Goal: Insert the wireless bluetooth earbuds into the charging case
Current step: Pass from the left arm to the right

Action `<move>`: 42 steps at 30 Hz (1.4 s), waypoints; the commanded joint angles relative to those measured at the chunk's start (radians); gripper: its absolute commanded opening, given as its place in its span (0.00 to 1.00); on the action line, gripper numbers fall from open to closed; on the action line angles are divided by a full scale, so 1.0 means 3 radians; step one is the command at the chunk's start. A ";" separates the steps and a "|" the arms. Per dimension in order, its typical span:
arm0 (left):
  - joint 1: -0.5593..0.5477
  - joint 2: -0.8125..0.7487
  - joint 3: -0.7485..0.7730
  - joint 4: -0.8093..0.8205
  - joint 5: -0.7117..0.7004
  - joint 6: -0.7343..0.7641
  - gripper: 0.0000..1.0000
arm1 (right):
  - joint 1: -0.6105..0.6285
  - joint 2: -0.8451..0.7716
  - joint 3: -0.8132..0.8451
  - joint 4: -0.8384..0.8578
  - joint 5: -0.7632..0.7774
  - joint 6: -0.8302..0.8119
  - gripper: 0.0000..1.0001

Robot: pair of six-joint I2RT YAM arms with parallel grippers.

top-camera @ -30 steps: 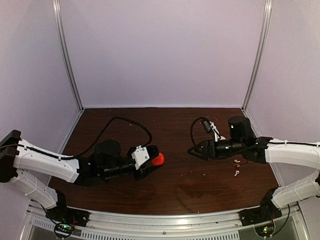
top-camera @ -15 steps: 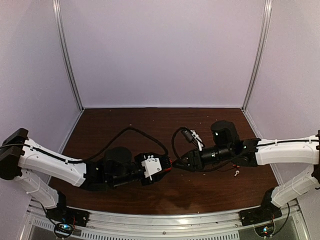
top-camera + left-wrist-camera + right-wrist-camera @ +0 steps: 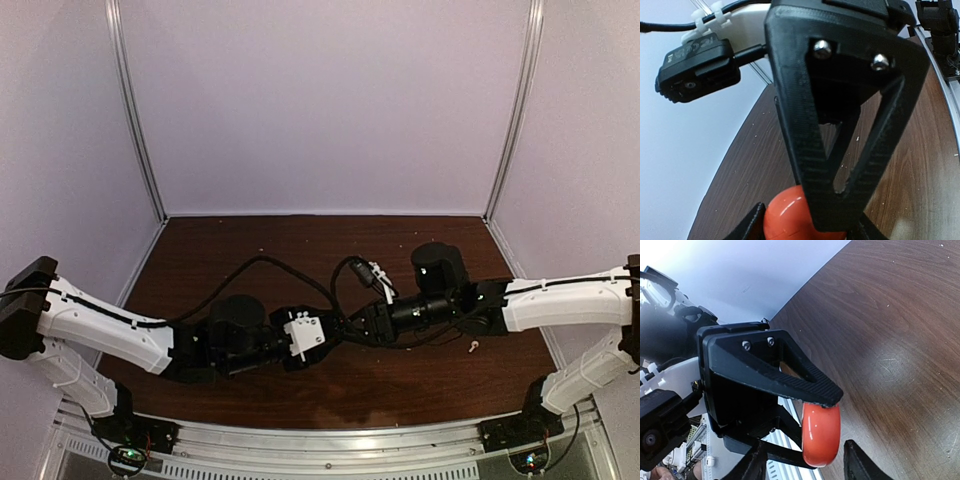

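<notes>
**Tabletop meet-up: both arms at case, earbud waiting**

Brown table (image 3: 250, 240), lilac walls. Arms meet mid-table. Here the left gripper (image 3: 332, 332) is clenched on the red-orange case (image 3: 820, 432), seen edge-on from the right wrist. Opposite, the right gripper (image 3: 356, 324) straddles the same case; contact unclear, cannot tell if it grips. One white earbud (image 3: 472, 346) lies on the table beside the right arm, well apart from the case. Likely step: opening or re-gripping the case. Right should close squarely on the glossy shell, left holding firm, no twisting.

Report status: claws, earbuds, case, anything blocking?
Left claw shut on red-orange case. Right claw straddling same case, grip unclear. One white earbud loose on table beside right arm. No obstruction seen.
</notes>
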 commanded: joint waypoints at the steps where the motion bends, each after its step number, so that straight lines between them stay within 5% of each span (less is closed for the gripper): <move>1: -0.0021 -0.0144 -0.0090 0.0392 0.0052 -0.0122 0.29 | 0.0021 -0.0127 0.0001 0.0274 -0.0004 -0.0013 0.62; 6: -0.0013 -0.0520 -0.0267 0.0636 0.0516 -0.0370 0.30 | -0.0011 -0.0334 -0.0215 0.0776 -0.0229 -0.0006 0.80; 14: -0.0010 -0.0791 -0.0216 0.0773 0.1206 -0.0652 0.31 | 0.0009 -0.0314 -0.0291 0.1864 -0.0824 0.0492 0.83; 30: -0.0015 -0.0714 -0.0002 0.0722 0.1513 -0.0703 0.31 | 0.0239 -0.0267 -0.0193 0.2051 -0.1034 0.0433 0.80; 42: -0.0014 -0.0646 -0.0009 0.0911 0.1584 -0.0776 0.31 | 0.0312 -0.0141 -0.0131 0.2279 -0.1168 0.0496 0.63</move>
